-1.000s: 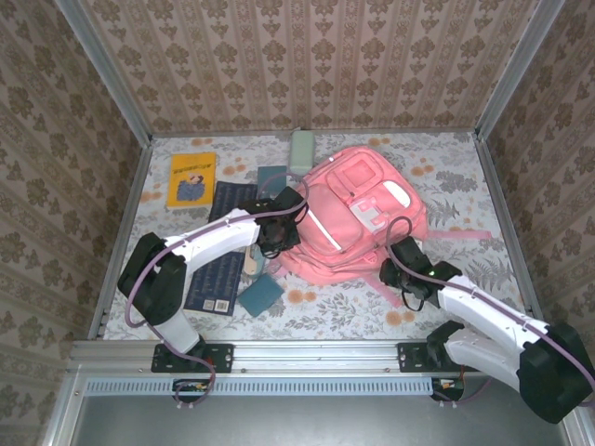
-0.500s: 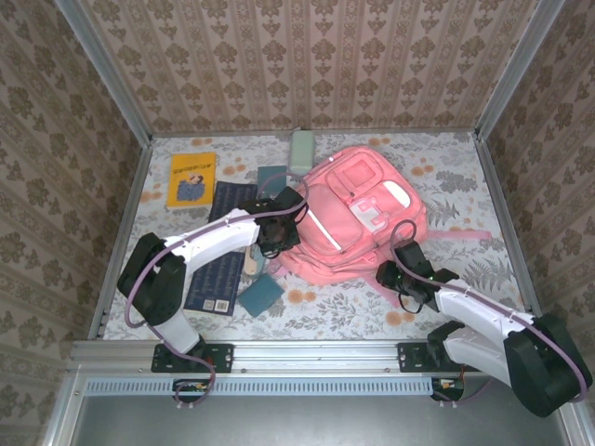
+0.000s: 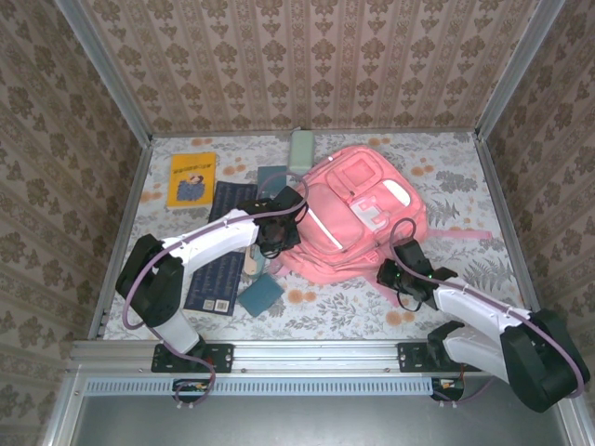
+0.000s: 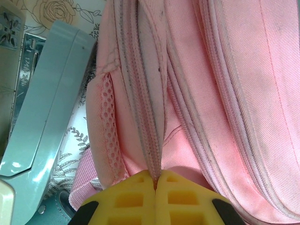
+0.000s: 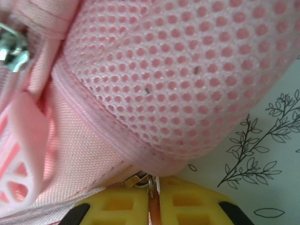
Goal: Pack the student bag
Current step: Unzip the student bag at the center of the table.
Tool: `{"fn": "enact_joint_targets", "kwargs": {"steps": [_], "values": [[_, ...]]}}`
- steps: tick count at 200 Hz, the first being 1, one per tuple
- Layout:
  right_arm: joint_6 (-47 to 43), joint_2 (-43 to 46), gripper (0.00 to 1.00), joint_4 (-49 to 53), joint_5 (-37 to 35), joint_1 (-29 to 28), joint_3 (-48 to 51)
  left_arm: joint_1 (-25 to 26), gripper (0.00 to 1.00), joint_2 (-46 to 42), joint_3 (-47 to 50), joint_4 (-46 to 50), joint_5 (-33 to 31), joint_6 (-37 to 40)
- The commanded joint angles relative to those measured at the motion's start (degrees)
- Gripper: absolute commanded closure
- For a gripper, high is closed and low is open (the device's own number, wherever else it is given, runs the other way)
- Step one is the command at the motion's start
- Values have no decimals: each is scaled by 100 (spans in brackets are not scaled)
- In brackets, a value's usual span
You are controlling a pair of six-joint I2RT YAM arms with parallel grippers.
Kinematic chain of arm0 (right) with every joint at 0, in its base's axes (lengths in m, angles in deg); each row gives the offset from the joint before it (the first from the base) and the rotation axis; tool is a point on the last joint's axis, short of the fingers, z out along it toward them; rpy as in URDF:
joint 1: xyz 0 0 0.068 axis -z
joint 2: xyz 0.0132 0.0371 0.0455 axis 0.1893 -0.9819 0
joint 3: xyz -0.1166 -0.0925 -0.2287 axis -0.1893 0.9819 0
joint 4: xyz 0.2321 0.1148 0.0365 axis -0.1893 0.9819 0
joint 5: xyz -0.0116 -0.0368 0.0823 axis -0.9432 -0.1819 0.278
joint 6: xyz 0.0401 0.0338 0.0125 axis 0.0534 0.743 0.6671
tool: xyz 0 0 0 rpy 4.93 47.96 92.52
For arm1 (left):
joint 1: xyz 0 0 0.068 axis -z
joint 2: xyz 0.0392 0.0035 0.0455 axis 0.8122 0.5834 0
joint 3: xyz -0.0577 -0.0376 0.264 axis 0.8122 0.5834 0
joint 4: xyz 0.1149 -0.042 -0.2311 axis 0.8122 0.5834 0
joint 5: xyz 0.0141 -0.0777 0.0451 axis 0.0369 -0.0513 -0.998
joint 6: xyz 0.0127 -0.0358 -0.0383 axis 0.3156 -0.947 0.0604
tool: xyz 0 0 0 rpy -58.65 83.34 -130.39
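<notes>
The student bag [image 3: 358,218] is seen lying flat in the middle of the table [image 3: 446,167], front pockets up, and it is caught between the two arms. At its left edge the left gripper [image 3: 277,237] is pressed in, jaws shut on a fold of pink fabric edged by the zip track [image 4: 149,117]. In the left wrist view that track is seen running straight away from the grip, so the bag's body lies ahead of and to the right of it. At the near right corner the right gripper [image 3: 395,269] is closed down. In the right wrist view a small metal zip pull [image 5: 140,179] appears pinched between the yellow pads [image 5: 187,201], just under the mesh side pocket [image 5: 187,70]. The bag is thus held at two opposite sides, its bulk between the jaws. The coming move is judged to turn on this: with the pull held by the right arm and the seam anchored by the left, the zip is likely to be drawn along the edge against a taut fabric. A yellow book [image 3: 191,178] and a dark book [image 3: 218,269] are seen lying left of the bag, nearer the left arm.
</notes>
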Motion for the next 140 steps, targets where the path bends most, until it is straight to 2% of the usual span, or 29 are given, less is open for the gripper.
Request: {"fn": "enact_joint_targets", "kwargs": {"steps": [1,42,67,101,140], "values": [[66,388,100,365,-50,22,-42,16,100,-245,-144,144,-73,42],[-179,1096,100,986,102,1,-70,11,100,-236,7,-113,99,-56],[-336,1163,100,1079,491,-124,-228,-16,100,-321,372,-776,434,-347],[-471,838,100,1050,306,-809,-582,-27,100,-395,746,-1603,709,-773],[-565,114,100,571,436,-1234,-942,-53,100,-474,994,-2286,757,-1104]]}}
